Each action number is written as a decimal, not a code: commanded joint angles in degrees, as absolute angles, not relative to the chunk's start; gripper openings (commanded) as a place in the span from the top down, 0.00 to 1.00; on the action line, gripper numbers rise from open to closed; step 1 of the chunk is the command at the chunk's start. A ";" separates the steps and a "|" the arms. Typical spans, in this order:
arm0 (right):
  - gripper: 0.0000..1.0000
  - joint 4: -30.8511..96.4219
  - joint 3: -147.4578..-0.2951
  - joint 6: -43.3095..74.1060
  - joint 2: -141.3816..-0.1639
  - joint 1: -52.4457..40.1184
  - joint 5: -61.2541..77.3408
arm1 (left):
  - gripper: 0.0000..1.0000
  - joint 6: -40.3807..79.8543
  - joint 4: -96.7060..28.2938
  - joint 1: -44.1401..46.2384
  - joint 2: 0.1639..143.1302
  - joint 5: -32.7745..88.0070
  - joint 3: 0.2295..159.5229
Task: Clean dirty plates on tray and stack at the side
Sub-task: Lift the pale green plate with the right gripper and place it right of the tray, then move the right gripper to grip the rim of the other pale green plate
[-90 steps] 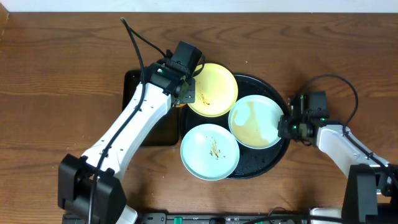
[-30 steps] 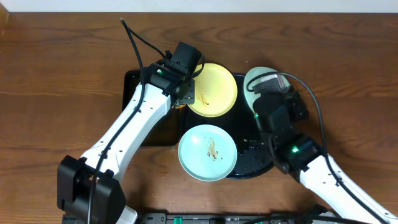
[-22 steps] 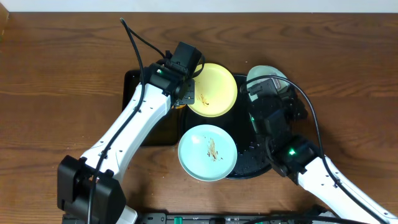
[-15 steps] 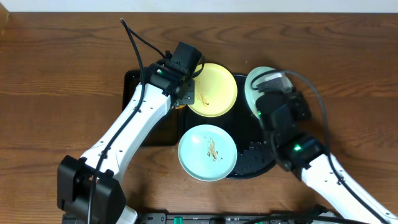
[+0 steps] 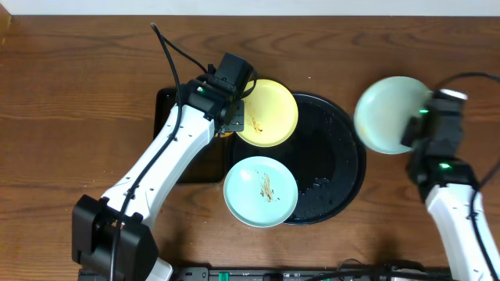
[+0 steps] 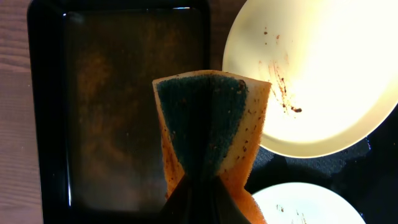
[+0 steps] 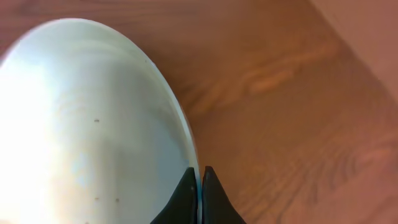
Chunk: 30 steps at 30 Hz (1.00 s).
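Brown wooden table (image 5: 78,94) is carrying the whole set.

1. Rectangular black tray (image 6: 112,112) is lying at the left, its glossy floor showing brownish streaks.
2. Left gripper (image 6: 202,199) is hovering over that tray's right part. Its jaws are pinching a folded orange sponge (image 6: 208,118), green scouring face up. The sponge tip is sitting just beside the yellow plate's rim.
3. Pale yellow plate (image 5: 269,113) is resting on the rear-left of the round tray, with thin brown smears showing left of its centre.
4. Mint-white plate (image 5: 262,191) is lying at the tray's front-left, overlapping the rim, with brown streaks in its middle.
5. Round black tray (image 5: 332,156) is showing its right half bare but for pale specks (image 5: 320,183).
6. Second mint-white plate (image 5: 388,113) is tilting off the tray, over the table to its right. It is not touching the wood.
7. Right gripper (image 7: 200,186) is clamping that plate's right rim, jaws closed down to the rim's thickness.
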State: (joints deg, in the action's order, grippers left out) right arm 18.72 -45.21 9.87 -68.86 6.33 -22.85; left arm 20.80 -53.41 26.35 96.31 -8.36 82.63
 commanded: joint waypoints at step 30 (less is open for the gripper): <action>0.56 36.73 -46.28 12.97 -75.00 9.02 32.62 | 0.92 21.10 -53.76 26.15 95.04 -4.49 82.41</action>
State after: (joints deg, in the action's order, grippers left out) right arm 32.69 -46.11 15.51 -74.63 15.05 24.73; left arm 20.82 -53.58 26.35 96.31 -6.20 82.63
